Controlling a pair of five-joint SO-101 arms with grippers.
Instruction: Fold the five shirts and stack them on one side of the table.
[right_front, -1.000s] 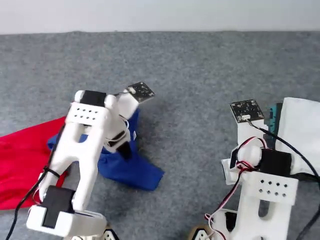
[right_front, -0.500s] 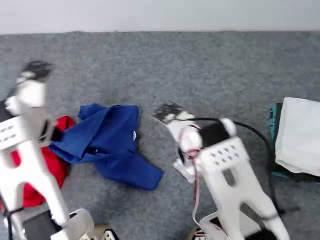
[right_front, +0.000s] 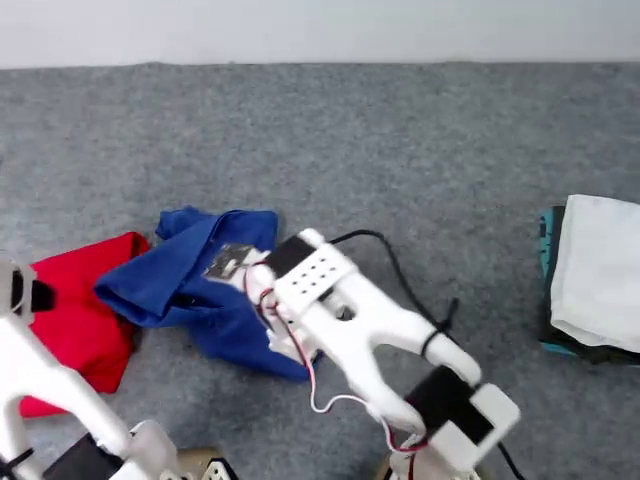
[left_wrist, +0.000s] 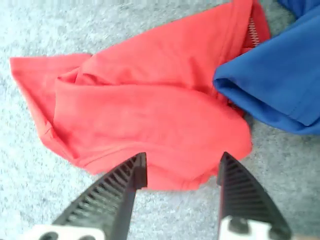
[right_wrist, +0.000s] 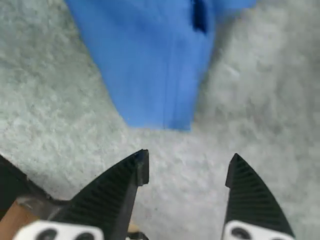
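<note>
- Left gripper (left_wrist: 182, 160): jaws spread apart and holding nothing. It hangs above the near edge of the red shirt (left_wrist: 145, 110), and the cloth lies between and beyond the two black ribbed fingers (left_wrist: 122, 182).
- Red shirt: it lies crumpled and unfolded on the grey table surface (left_wrist: 30, 30). One edge is tucked under the blue shirt (left_wrist: 280, 85), which overlaps it. In the high view the red shirt (right_front: 75, 310) sits at the left side of the table, just beside the left arm (right_front: 40, 380).
- Right gripper (right_wrist: 189, 156): jaws also spread apart and holding nothing. It is poised over bare table just off a loose end of the blue shirt (right_wrist: 150, 55), and neither fingertip touches the cloth.
- Blue shirt: in the high view the blue shirt (right_front: 190, 280) lies rumpled left of centre, with the right arm (right_front: 320, 290) stretched across its near corner.
- Black cable (right_front: 395, 270): it trails from the right arm across the table surface (right_front: 400, 150).
- Folded stack: a white folded shirt (right_front: 600, 275) lies on top at the right edge of the table. A teal shirt (right_front: 547, 240) shows at the edge beneath it. The stack is well apart from both unfolded shirts.
</note>
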